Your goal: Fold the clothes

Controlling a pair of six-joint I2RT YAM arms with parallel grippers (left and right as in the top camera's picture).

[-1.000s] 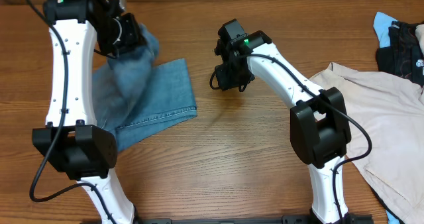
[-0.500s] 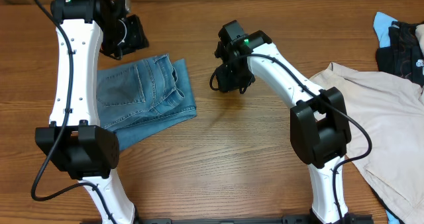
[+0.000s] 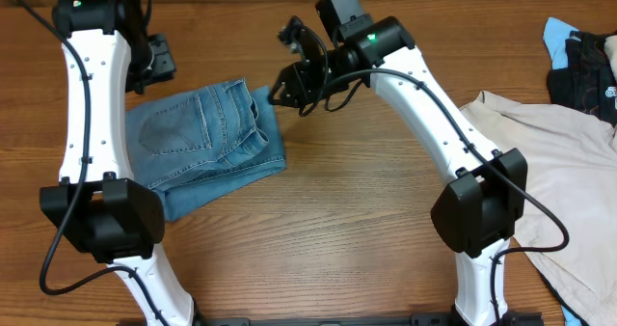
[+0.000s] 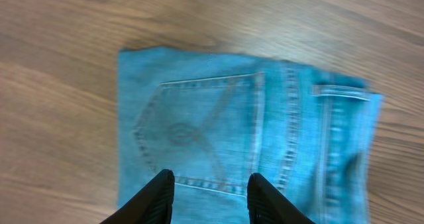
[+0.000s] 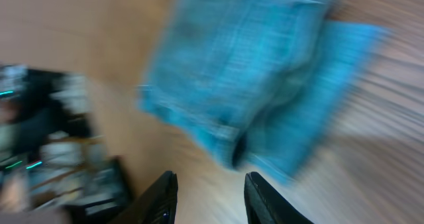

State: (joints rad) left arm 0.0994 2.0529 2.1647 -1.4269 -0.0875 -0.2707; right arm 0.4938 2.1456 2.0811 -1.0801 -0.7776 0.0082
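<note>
The light blue jeans (image 3: 202, 143) lie folded into a compact bundle on the wooden table, back pocket up, a lower layer sticking out at the front left. My left gripper (image 3: 154, 61) is open and empty, above the table just behind the bundle's far left corner. In the left wrist view the pocket and waistband of the jeans (image 4: 218, 131) show beyond the open gripper (image 4: 209, 184). My right gripper (image 3: 289, 80) is open and empty near the bundle's far right corner. The right wrist view is blurred, with the jeans (image 5: 258, 71) beyond the open gripper (image 5: 211, 184).
A beige garment (image 3: 549, 172) is spread over the table's right side. Dark and light blue clothes (image 3: 583, 61) are heaped at the far right edge. The left arm's base stands at the front left, close to the jeans.
My left gripper let go of the lifted jeans part, which now lies folded flat, and drew back to the left. My right arm swung left toward the jeans' far right corner.
</note>
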